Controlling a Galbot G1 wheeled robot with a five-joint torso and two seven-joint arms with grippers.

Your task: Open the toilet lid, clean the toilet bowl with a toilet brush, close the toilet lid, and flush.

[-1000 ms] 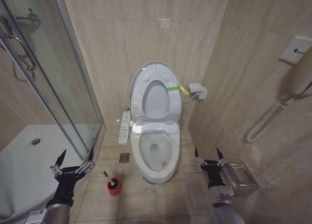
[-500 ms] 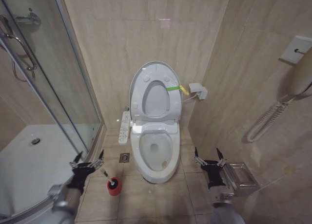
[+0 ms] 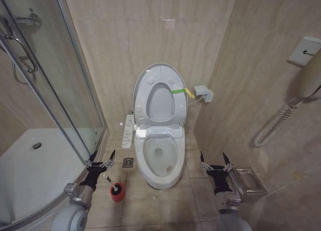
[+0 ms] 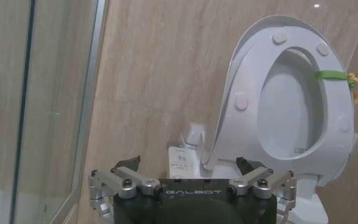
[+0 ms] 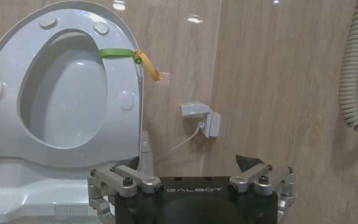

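Note:
The toilet lid [image 3: 160, 104] stands raised against the back wall with the white seat ring [image 3: 142, 98] folded up in front of it. A green-and-yellow tab [image 3: 181, 91] sits on the ring's edge. Below them the toilet bowl [image 3: 160, 154] lies uncovered. The toilet brush [image 3: 117, 191] stands in its red holder on the floor tiles, left of the bowl. My left gripper [image 3: 102, 156] hangs open just above and left of the brush, apart from it. In the left wrist view this gripper [image 4: 188, 163] faces the lid [image 4: 291, 102]. My right gripper [image 3: 212, 156] is open, right of the bowl.
A curved glass shower enclosure [image 3: 55, 95] bounds the left side. The button panel [image 3: 128, 131] and a floor drain [image 3: 128, 162] lie behind the brush, along the toilet's left side. A metal holder [image 3: 248, 181] and a coiled cord [image 3: 273, 123] hang on the right wall. A wall socket [image 3: 203, 94] is behind.
My left arm has swung right and forward from beside the shower edge, with its open gripper ending close above the brush. The right arm has not moved.

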